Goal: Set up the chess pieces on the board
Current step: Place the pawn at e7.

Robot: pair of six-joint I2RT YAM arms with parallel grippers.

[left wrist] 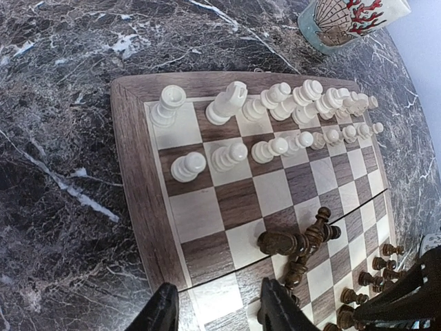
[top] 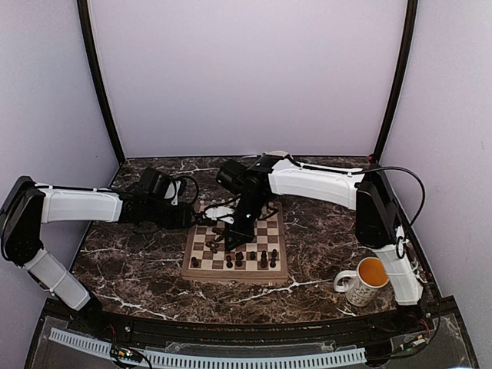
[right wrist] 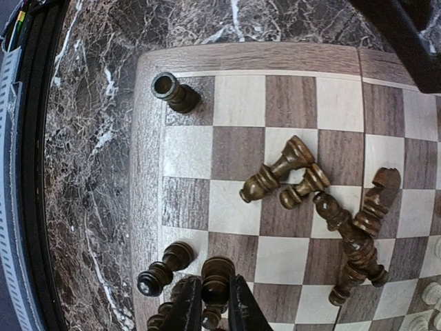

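1. Currently the left gripper (left wrist: 220,314) is hovering open over the left side of the board (left wrist: 138,172), its jaws holding nothing.
2. Along the far side of the board, the cream-white pieces (left wrist: 231,103) are standing upright in two rows.
3. Several fallen dark pieces (right wrist: 275,172) are lying crossed in a heap on the middle squares, cluttering the ground between the two sides.
4. Beyond them, the right gripper (right wrist: 215,314) is reaching down close to the board's front edge, its jaws part open around a dark piece (right wrist: 217,270); a dark pawn (right wrist: 162,272) is crowding it just beside, and a dark rook (right wrist: 173,92) is standing in the corner square.
5. Farthest right, a mug (top: 360,283) is sitting on the counter (top: 323,238), well apart from the board.
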